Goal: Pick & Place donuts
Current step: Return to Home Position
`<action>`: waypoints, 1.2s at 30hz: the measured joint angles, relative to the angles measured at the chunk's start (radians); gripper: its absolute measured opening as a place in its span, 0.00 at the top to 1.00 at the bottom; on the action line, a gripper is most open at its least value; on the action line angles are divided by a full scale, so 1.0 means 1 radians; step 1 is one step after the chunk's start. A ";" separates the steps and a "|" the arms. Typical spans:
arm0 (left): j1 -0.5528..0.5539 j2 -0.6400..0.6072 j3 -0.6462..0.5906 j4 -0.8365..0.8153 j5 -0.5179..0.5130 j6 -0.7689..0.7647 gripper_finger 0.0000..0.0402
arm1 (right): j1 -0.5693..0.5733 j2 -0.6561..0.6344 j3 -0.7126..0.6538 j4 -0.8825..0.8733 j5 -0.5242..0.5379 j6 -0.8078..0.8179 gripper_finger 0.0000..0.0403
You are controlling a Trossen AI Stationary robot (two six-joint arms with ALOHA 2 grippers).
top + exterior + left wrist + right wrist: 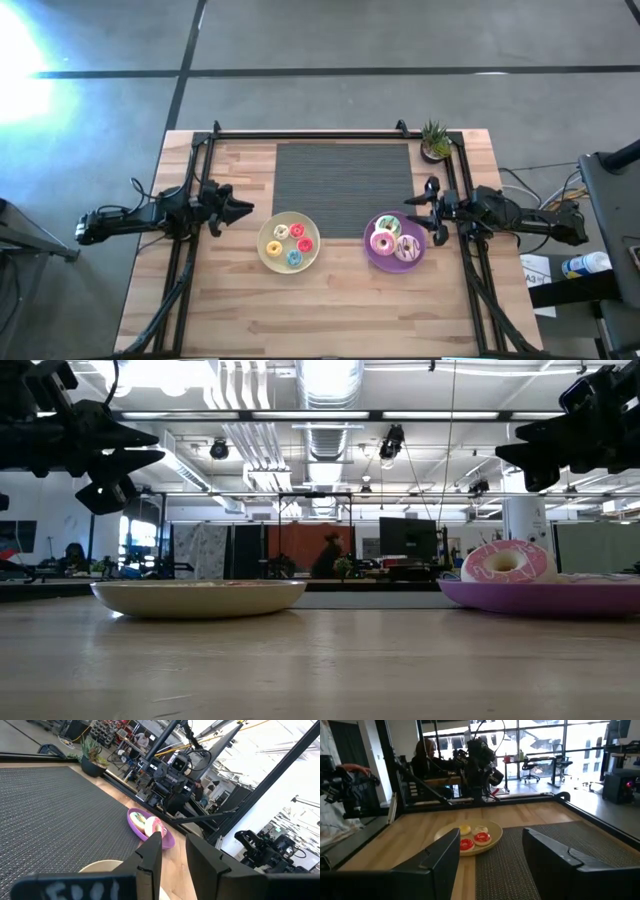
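Several tiny donuts, red, white, yellow and blue, lie in the cream-yellow plate; the right wrist view shows the same tiny donuts. Three larger donuts with pink, white and green icing lie in the purple plate. One pink-iced donut rises above that plate's rim in the low view. My left gripper hovers open, left of the cream-yellow plate. My right gripper hovers open above the purple plate's far right rim. Both are empty.
A dark grey ribbed mat covers the far middle of the wooden table. A small potted plant stands at the far right corner. Black frame rails run along the far edge and both sides. People show in the room behind.
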 joint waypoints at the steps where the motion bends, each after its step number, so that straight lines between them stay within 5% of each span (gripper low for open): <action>1: 0.000 0.000 0.000 0.000 0.000 0.000 0.84 | 0.000 0.000 0.000 0.000 0.000 0.000 0.49; 36: 0.000 0.000 0.000 0.001 0.000 0.000 0.84 | 0.000 -0.005 0.000 0.001 0.006 0.000 0.49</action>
